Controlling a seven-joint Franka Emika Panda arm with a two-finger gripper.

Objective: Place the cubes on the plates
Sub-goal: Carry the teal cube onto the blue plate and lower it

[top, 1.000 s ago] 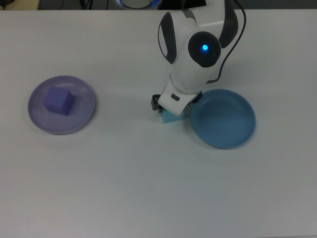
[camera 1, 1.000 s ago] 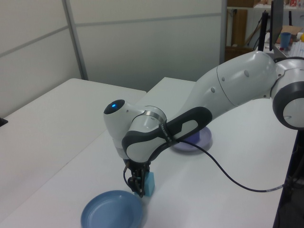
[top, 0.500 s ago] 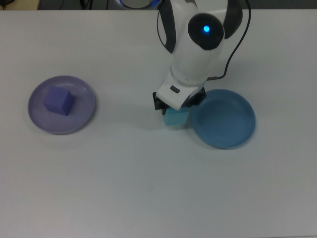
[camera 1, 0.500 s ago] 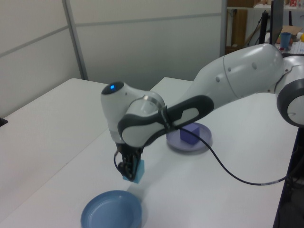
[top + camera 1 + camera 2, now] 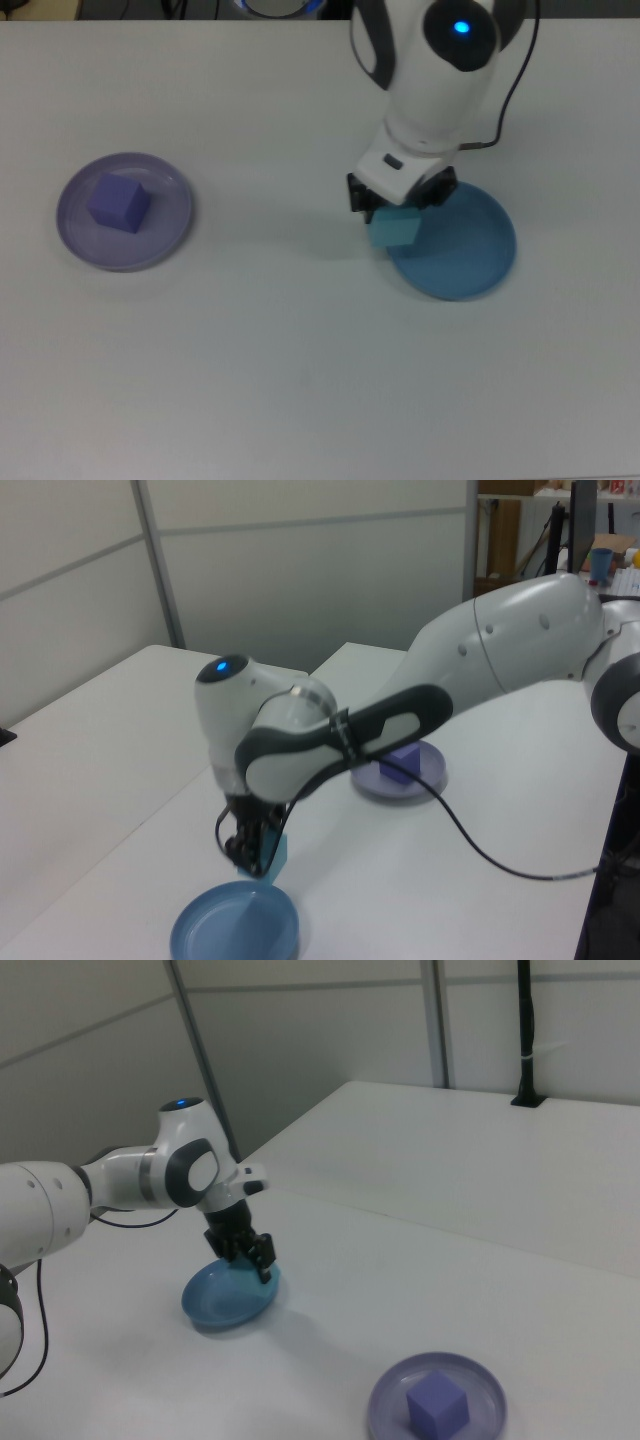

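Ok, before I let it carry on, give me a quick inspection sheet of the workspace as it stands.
Surface: white table, bare apart from the job's things.
Job's things: violet-blue cube sits on the lavender plate. Turquoise cube is held off the table, over the blue plate's rim on the top view's left; not yet set down.
Clutter: nothing seen.
Gripper: gripper shut on the turquoise cube, pointing down.
Cables: a black cable hangs from the arm and trails over the table; a black post stands on a foot at the table's far edge.
Surroundings: pale panelled walls; shelving with small items at the left view's far right.
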